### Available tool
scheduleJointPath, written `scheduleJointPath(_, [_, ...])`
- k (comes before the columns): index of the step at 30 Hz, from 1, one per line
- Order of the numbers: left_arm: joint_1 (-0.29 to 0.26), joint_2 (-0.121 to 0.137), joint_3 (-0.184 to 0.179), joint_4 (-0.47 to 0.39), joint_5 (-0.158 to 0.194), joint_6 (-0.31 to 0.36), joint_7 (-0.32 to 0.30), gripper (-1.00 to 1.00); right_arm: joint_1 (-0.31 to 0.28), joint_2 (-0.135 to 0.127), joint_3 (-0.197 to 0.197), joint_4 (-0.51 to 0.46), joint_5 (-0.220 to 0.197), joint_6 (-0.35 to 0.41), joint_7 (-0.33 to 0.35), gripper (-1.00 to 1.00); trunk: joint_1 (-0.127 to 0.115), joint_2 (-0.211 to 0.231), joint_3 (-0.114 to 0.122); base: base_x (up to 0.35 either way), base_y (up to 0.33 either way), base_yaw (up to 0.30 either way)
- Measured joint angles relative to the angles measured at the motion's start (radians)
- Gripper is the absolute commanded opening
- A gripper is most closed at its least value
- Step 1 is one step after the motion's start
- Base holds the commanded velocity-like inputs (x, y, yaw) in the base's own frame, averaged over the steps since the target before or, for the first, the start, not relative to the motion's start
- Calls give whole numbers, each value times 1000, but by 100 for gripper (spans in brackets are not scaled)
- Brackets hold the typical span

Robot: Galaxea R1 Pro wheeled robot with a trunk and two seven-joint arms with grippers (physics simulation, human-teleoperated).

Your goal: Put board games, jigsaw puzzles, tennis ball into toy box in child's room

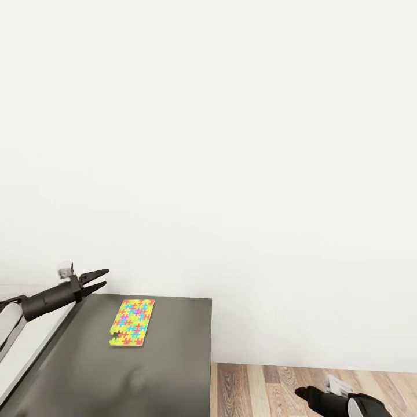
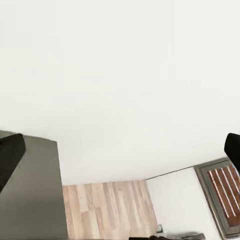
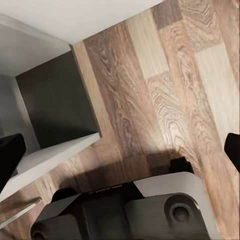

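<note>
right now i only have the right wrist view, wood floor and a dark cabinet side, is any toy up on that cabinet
observer: yes, one flat box covered in a bright multicoloured jigsaw-piece pattern lies flat on the dark grey cabinet top, towards its far edge.
operator: where's the left gripper
observer: the left gripper is open and empty, near the cabinet's far left corner, apart from the box.

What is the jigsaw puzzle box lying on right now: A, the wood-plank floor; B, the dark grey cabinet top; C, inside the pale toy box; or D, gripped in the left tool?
B: in the head view the jigsaw puzzle box lies flat on the dark grey cabinet top, apart from the left tool, whose fingers are parted and empty.
</note>
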Motion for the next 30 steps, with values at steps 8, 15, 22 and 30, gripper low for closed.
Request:
scheduleJointPath(8, [-5,-3,-1,0,-1,-1,166,100,-3,34,3,75,15,-107,-162,100,0,0,0,0,0,0])
scheduleJointPath(15, [-11,-74,-10,0,-6,-6,479,100,-24,70,25,112,25,-168,-325,100,0,0,0,0,0,0])
scheduleJointPath(22, [-13,-217,-24,6,-42,-63,851,100,-130,103,124,134,19,-160,-479,100,0,0,0,0,0,0])
scheduleJointPath(30, [-24,-281,-71,13,-209,-133,986,100,-149,123,161,226,12,-206,-534,100,0,0,0,0,0,0])
